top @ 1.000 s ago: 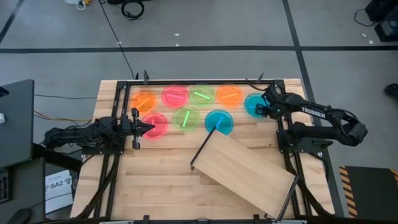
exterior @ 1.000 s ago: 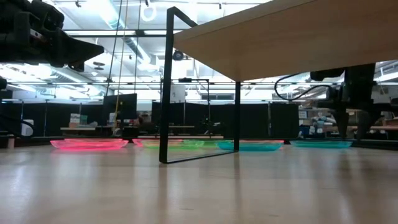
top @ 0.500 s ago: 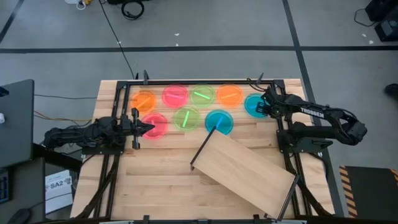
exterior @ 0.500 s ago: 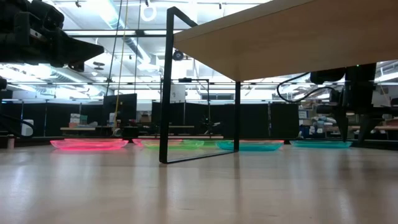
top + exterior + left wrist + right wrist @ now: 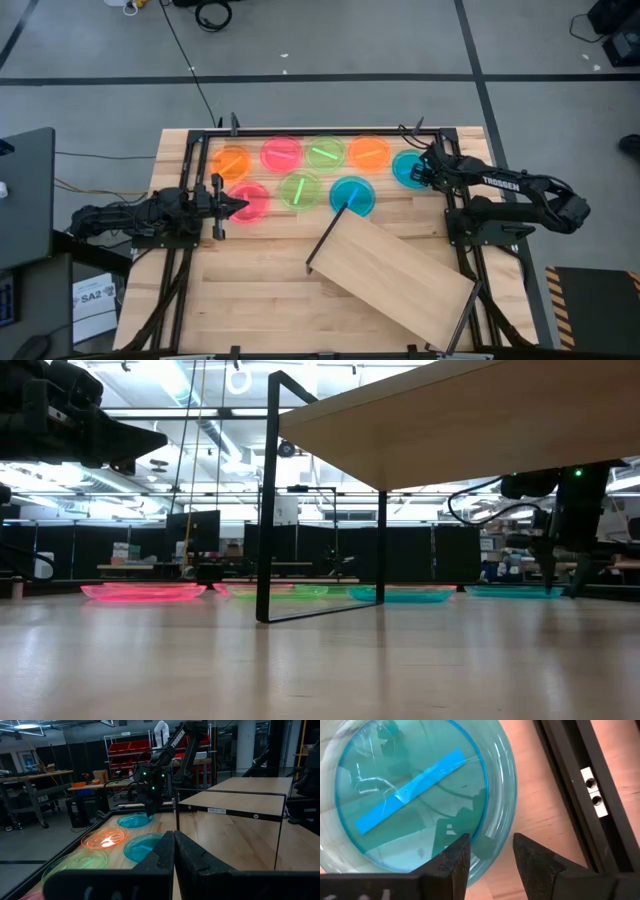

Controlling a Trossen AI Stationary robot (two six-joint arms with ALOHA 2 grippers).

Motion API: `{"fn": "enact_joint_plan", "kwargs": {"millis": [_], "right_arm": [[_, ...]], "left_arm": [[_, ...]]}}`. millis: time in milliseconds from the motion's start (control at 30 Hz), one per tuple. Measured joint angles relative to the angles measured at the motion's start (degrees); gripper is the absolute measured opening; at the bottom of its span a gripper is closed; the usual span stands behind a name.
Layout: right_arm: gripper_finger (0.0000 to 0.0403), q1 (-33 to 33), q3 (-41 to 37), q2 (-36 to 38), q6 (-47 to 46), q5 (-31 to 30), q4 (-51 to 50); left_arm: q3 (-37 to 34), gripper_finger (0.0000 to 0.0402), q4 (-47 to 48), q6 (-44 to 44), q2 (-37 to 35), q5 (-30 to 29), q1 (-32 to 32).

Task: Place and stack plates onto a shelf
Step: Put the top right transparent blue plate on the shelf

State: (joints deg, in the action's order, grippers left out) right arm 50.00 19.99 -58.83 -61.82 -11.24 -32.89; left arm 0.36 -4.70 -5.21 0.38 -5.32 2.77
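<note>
Eight plates lie flat on the far half of the table: in the far row orange (image 5: 232, 160), pink (image 5: 281, 153), green (image 5: 324, 152), orange (image 5: 369, 152) and blue (image 5: 406, 166); nearer, pink (image 5: 250, 201), green (image 5: 300, 189) and blue (image 5: 352, 195). The shelf (image 5: 395, 272) stands askew on its black legs, nearer and to the right. My right gripper (image 5: 490, 851) is open and low over the far blue plate (image 5: 410, 795), one finger inside its rim (image 5: 496, 832) and one outside; I see no touch. My left gripper (image 5: 173, 851) is shut and hovers above the near pink plate's left edge.
A black metal frame (image 5: 320, 130) runs along the table's far edge and down both sides, close to the right gripper (image 5: 570, 785). Bare planks (image 5: 250, 290) lie left of the shelf. The shelf's leg (image 5: 268, 500) stands just short of the near blue plate.
My right gripper has moved a little toward the table's far-left and sunk lower over the far blue plate's right rim. The plates, the shelf and the left arm have stayed put.
</note>
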Motion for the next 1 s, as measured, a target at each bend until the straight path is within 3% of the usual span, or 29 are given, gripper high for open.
{"fn": "enact_joint_plan", "kwargs": {"millis": [667, 1000], "right_arm": [[0.0018, 0.0, -0.17, -0.09, -0.2, -1.8, 2.2], [0.0011, 0.0, -0.17, -0.09, -0.11, -1.58, 2.48]], "left_arm": [[0.0, 0.0009, 0.02, -0.02, 0.01, 0.02, 0.01], [0.0, 0.0009, 0.02, -0.02, 0.0, 0.02, 0.01]]}}
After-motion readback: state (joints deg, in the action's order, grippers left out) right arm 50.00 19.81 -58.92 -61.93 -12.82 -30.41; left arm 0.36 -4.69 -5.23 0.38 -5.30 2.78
